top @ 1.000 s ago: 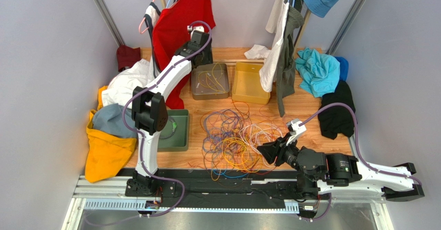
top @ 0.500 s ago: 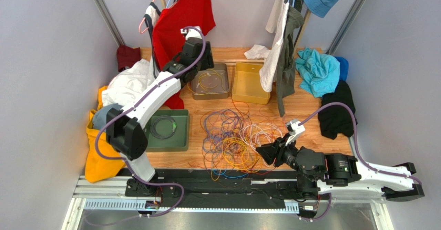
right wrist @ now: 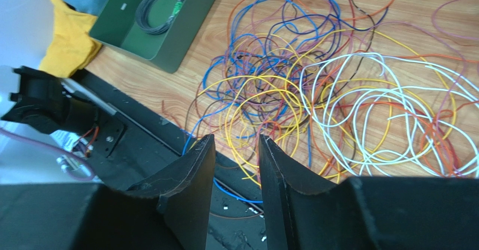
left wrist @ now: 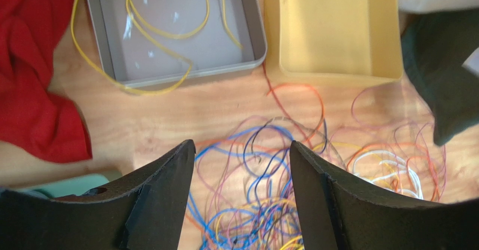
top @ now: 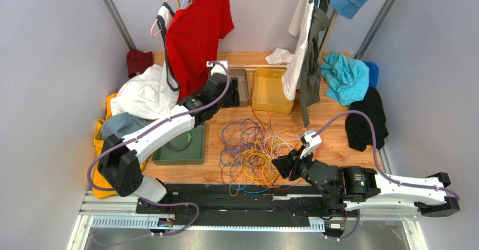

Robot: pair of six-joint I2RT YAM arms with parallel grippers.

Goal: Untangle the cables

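The cables [top: 253,149] lie in a tangled pile of yellow, orange, blue, purple, red and white loops on the wooden table. They also show in the left wrist view [left wrist: 270,205] and the right wrist view [right wrist: 315,93]. My left gripper [top: 216,95] is open and empty [left wrist: 240,144], above the pile's far left edge. One yellow cable [left wrist: 163,34] lies in the grey tray [left wrist: 254,31]. My right gripper [top: 281,166] is open with a narrow gap and empty [right wrist: 236,140], at the pile's near right edge.
An empty yellow tray [top: 271,90] stands beside the grey one. A green bin [top: 180,149] holds a grey coiled cable [right wrist: 160,3]. A red shirt [top: 197,25] and other clothes [top: 306,48] hang at the back. Cloth piles lie left [top: 135,93] and right [top: 346,76].
My left arm has swung across from by the red shirt toward the pile's far edge. My right gripper has crept left toward the pile.
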